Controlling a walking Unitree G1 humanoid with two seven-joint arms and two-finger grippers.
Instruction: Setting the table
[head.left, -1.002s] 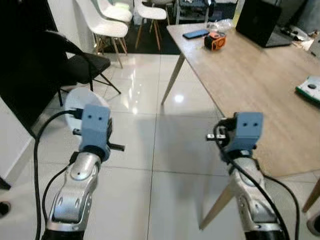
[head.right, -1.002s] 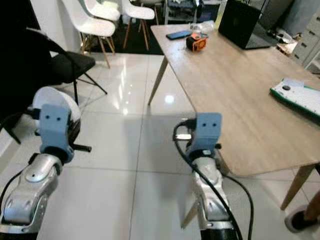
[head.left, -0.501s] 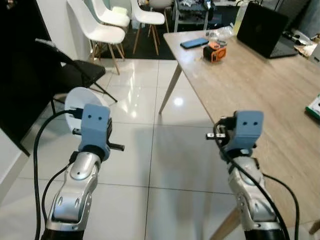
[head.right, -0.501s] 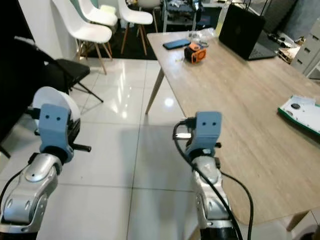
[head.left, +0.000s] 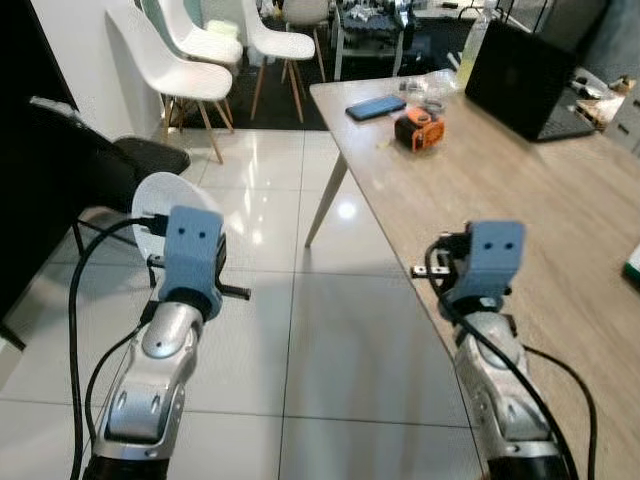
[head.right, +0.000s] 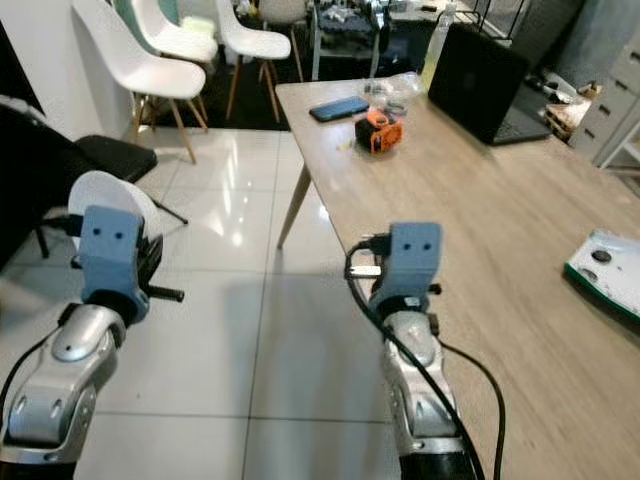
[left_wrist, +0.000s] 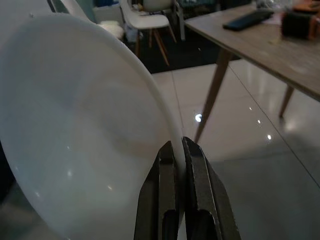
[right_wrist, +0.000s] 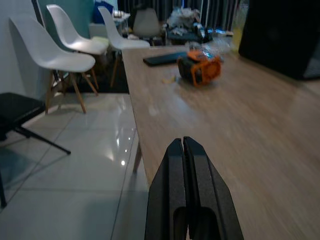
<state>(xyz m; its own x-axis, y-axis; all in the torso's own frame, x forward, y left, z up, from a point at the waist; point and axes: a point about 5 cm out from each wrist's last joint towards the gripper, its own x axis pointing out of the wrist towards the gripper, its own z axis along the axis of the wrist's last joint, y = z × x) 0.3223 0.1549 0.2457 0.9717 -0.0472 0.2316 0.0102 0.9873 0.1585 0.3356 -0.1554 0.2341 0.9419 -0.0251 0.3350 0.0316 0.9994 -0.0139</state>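
Wooden table (head.right: 520, 230) running along right side, tapered leg (head.right: 292, 210) standing on glossy white tile floor (head.right: 220, 330). Dark phone (head.right: 339, 108) lying flat near table's far corner; small orange-and-black device (head.right: 380, 132) sitting just beside it. Black laptop (head.right: 478, 68) standing open further along far edge. Green-edged white board (head.right: 610, 272) lying at right edge. White shell chairs (head.left: 175, 65) standing beyond; black chair (head.left: 95, 150) sitting at left.

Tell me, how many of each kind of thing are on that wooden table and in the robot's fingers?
Plate: 1, pinched in the left gripper
Phone: 1
Orange device: 1
Laptop: 1
Green-edged white board: 1
Total: 5
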